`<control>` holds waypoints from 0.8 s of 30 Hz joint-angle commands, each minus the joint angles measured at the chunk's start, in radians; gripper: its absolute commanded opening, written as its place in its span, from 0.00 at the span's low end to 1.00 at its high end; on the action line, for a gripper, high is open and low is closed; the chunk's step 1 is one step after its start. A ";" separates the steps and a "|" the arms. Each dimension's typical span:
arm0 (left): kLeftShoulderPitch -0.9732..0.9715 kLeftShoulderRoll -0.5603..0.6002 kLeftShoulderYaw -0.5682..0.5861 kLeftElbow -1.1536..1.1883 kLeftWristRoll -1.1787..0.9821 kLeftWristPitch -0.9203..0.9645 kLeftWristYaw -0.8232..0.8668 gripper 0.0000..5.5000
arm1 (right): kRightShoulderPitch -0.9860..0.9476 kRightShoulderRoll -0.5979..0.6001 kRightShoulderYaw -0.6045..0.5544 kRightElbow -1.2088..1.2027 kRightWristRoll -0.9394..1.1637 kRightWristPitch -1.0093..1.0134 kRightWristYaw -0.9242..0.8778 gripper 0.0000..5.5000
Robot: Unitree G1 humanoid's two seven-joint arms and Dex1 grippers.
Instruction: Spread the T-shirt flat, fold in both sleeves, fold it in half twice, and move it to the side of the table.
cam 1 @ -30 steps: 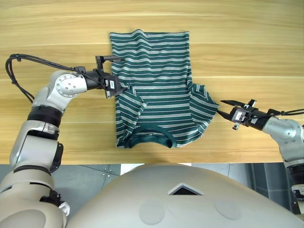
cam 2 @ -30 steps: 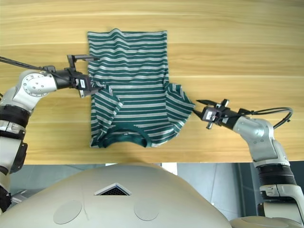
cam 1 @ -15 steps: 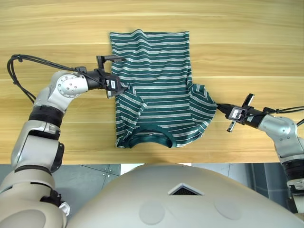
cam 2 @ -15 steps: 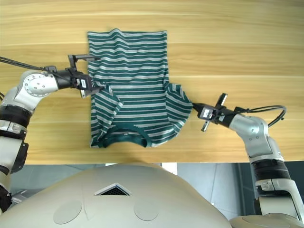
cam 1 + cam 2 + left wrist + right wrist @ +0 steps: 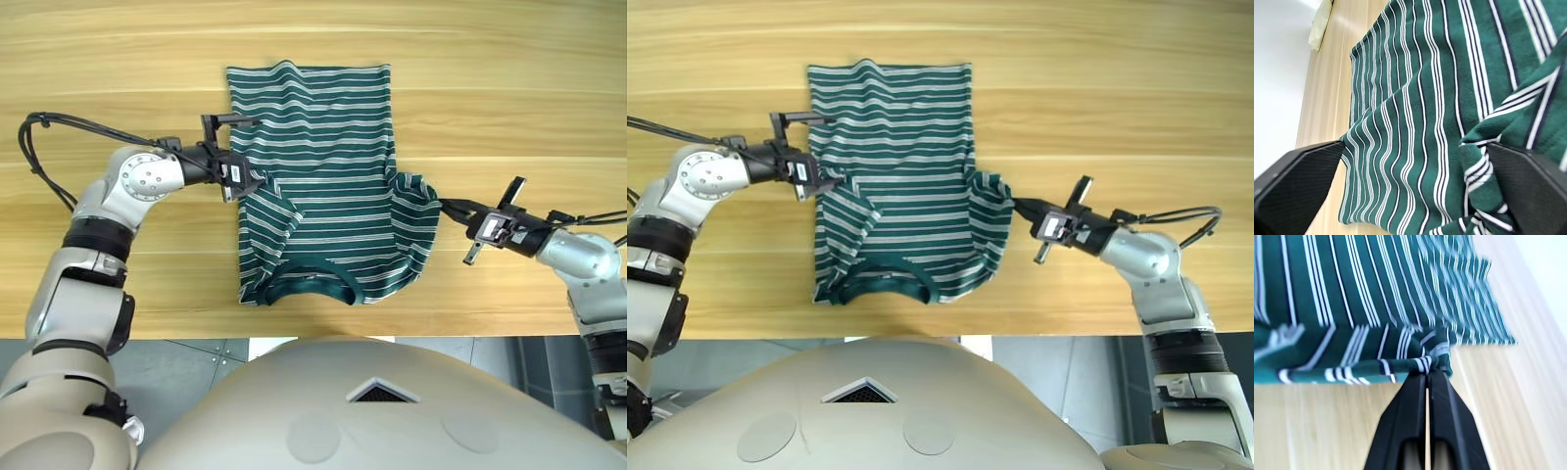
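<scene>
Bright, even light from above covers the table (image 5: 509, 88); shadows beside the shirt (image 5: 323, 127) are faint and soft, and the wall (image 5: 1273, 73) glares white.

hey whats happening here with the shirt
A two-armed robot is folding a green striped T-shirt on a wooden table, collar toward the robot. The left sleeve looks already folded in, and the left gripper is open at that edge of the shirt. The right gripper is shut on the hem of the right sleeve, which sticks out bunched and is not yet folded in.
</scene>
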 commanded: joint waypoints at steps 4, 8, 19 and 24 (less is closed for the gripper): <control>-0.025 -0.010 -0.008 0.011 0.017 0.011 0.000 0.98 | -0.080 0.030 0.068 -0.031 -0.012 0.019 0.053 0.00; -0.026 -0.013 -0.008 0.013 0.020 0.011 0.002 0.98 | -0.158 0.069 0.145 -0.006 -0.049 0.036 0.088 0.00; -0.020 -0.022 -0.010 0.015 0.021 0.012 0.003 0.98 | -0.327 0.182 0.297 0.110 -0.114 0.080 0.155 0.00; -0.015 -0.027 -0.011 0.015 0.022 0.012 0.004 0.98 | -0.369 0.225 0.330 0.164 -0.138 0.086 0.150 0.00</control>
